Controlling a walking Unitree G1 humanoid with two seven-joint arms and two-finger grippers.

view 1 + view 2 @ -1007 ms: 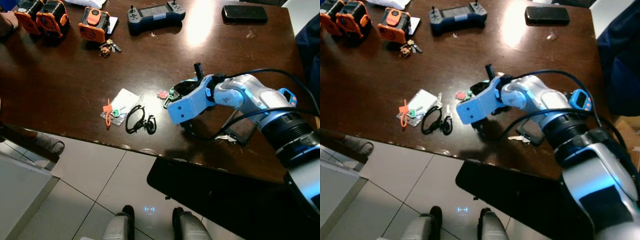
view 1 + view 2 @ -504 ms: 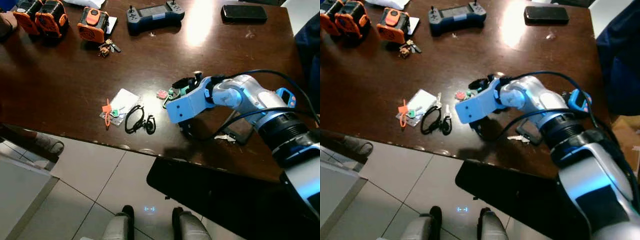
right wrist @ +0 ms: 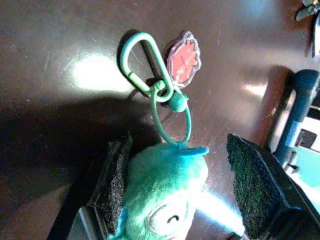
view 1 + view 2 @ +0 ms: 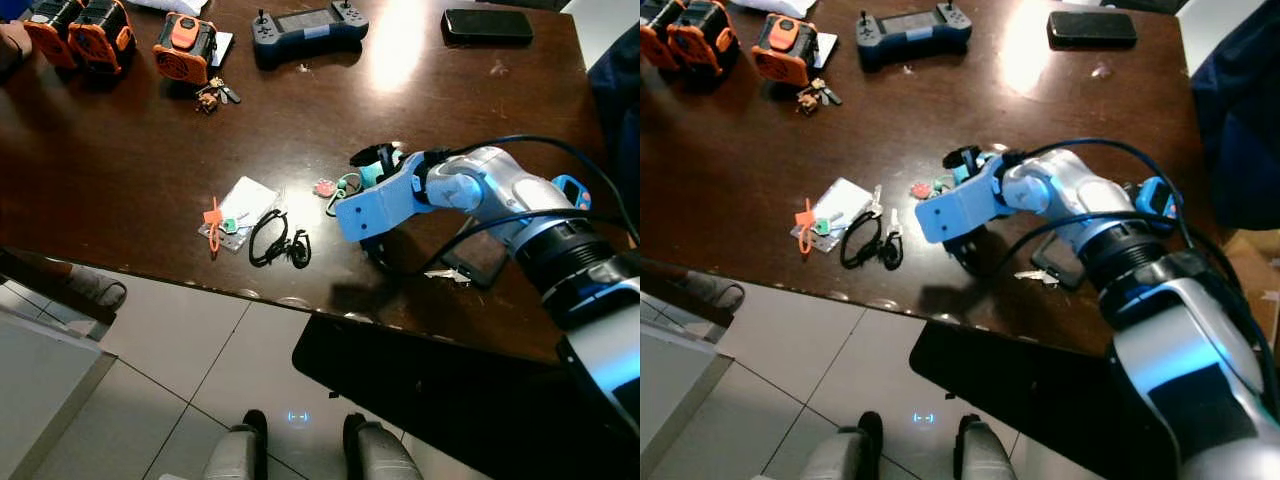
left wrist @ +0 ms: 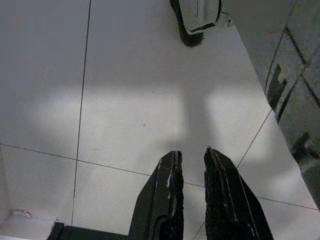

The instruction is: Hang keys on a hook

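Right hand straddling the green plush keychain on the desk

Right hand (image 3: pixel 175 195) is spread wide, the green plush (image 3: pixel 162 192) sitting between its fingers (image 3: pixel 116 185), against one pad and clear of the other. Beyond the plush, its ring, green carabiner (image 3: pixel 145 65) and red tag (image 3: pixel 183 58) lie on the dark desk (image 4: pixel 130 160). Left hand (image 5: pixel 192 200) hangs over floor tiles, fingers slightly parted.

Glossy dark wood table (image 4: pixel 150 150) — fuzzy plush charm (image 3: pixel 165 200)
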